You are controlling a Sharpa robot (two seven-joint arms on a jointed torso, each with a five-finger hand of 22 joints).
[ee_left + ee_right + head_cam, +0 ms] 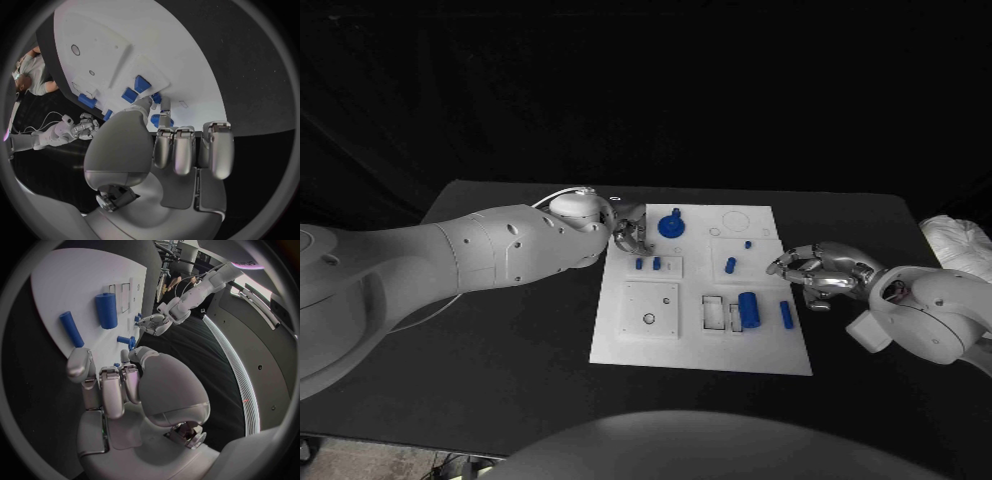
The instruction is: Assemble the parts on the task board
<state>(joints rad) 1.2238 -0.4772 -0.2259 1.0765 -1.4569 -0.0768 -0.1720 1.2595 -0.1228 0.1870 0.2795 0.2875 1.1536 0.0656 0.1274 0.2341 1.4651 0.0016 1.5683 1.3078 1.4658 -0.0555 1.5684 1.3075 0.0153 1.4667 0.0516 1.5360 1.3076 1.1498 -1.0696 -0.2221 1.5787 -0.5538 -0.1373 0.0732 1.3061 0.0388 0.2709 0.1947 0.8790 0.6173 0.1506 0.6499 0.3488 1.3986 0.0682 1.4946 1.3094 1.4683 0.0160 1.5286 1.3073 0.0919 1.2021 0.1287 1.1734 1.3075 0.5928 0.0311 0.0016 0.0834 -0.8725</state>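
Note:
The white task board [625, 345] lies mid-table. My left hand [626, 230] is at its far left corner, fingers curled, pinching a small blue part [164, 120] between thumb and fingers, just above the board. A round blue part [672, 227] sits right beside it. Two small blue blocks [646, 264] stand just nearer me, also seen as blue blocks [135, 89] past the thumb. My right hand [816, 270] hovers at the board's right edge with fingers [111, 382] curled in and nothing plainly in them.
A blue peg [730, 265] and a tiny blue piece [749, 244] stand mid-board. A blue cylinder [749, 309] and a thin blue rod [786, 314] lie near the right side. White cloth [956, 240] rests at the table's right edge.

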